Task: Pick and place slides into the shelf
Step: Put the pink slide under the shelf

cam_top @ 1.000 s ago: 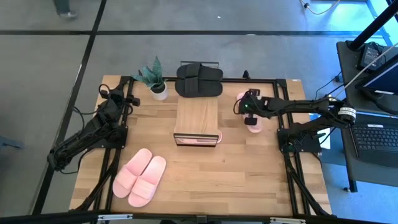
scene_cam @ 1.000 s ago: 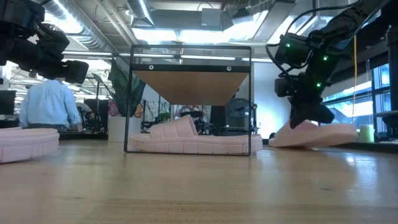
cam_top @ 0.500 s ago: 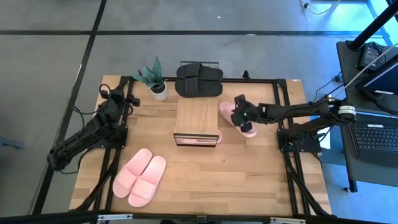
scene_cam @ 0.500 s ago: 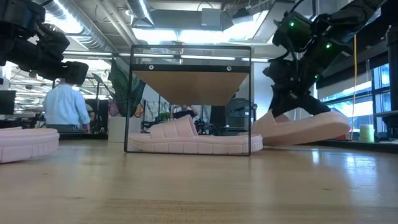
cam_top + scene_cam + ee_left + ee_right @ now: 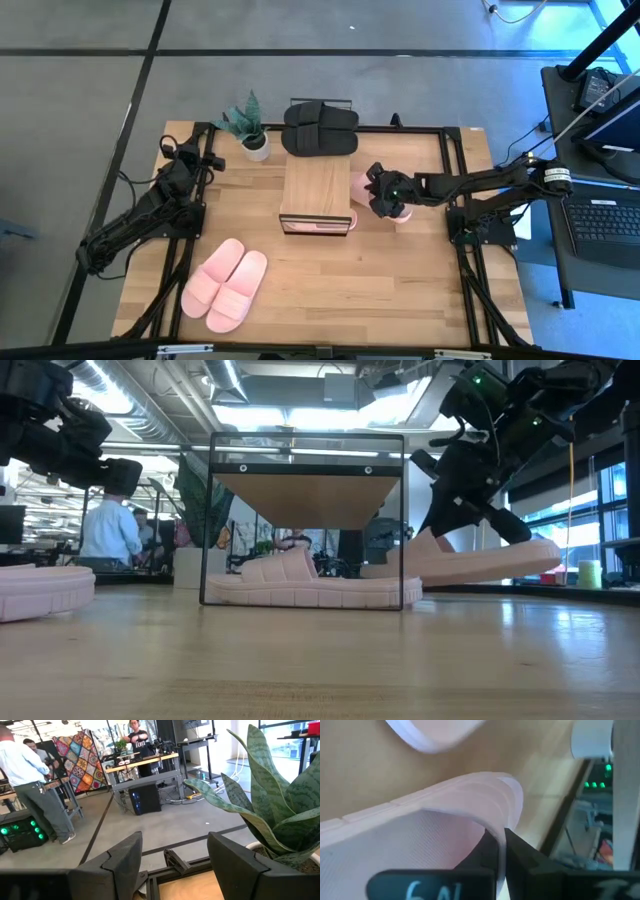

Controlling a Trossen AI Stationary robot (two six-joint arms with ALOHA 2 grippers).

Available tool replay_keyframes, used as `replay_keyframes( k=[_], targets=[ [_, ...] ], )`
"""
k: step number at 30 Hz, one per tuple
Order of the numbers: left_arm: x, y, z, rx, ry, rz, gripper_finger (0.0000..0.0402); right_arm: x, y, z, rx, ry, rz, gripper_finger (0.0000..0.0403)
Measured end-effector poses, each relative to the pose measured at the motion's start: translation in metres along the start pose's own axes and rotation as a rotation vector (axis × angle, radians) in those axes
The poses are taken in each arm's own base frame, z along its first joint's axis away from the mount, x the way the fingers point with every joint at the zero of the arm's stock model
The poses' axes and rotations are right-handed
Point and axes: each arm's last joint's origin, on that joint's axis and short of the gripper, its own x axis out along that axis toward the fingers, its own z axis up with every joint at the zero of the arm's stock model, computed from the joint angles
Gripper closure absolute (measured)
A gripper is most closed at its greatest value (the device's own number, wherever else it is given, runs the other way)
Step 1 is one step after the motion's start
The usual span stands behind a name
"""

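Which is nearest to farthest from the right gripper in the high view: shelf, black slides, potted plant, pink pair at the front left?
From the right gripper:
1. shelf, just beside it
2. black slides, back edge
3. potted plant, back left
4. pink pair, front left

Pink slides (image 5: 225, 284), black slides (image 5: 320, 127), light-wood shelf (image 5: 315, 186).

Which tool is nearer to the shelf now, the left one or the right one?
The right. The right tool is just beside the shelf, on its right side, shut on a pink slide. The left tool waits open near the plant, farther from the shelf.
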Motion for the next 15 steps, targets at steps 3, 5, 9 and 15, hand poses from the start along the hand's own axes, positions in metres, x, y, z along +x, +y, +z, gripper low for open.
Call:
replay_keyframes(
  k=[3, 5, 9, 15],
  targets=[
    [0.0, 0.0, 0.0, 0.0, 0.0, 0.0, 0.0185, 0.006, 0.003, 0.001, -0.009, -0.011, 0.021, 0.0388],
    [0.0, 0.0, 0.0, 0.0, 0.0, -0.001, 0.0185, 0.011, 0.006, 0.001, -0.024, 0.002, 0.041, 0.0388],
    [0.0, 0.0, 0.0, -0.001, 0.0, 0.0, 0.0185, 0.022, 0.011, 0.002, -0.05, 0.017, 0.063, 0.0388],
    [0.0, 0.0, 0.0, 0.0, 0.0, 0.0, 0.0185, 0.025, 0.012, 0.003, -0.047, 0.021, 0.066, 0.0369]
  ],
)
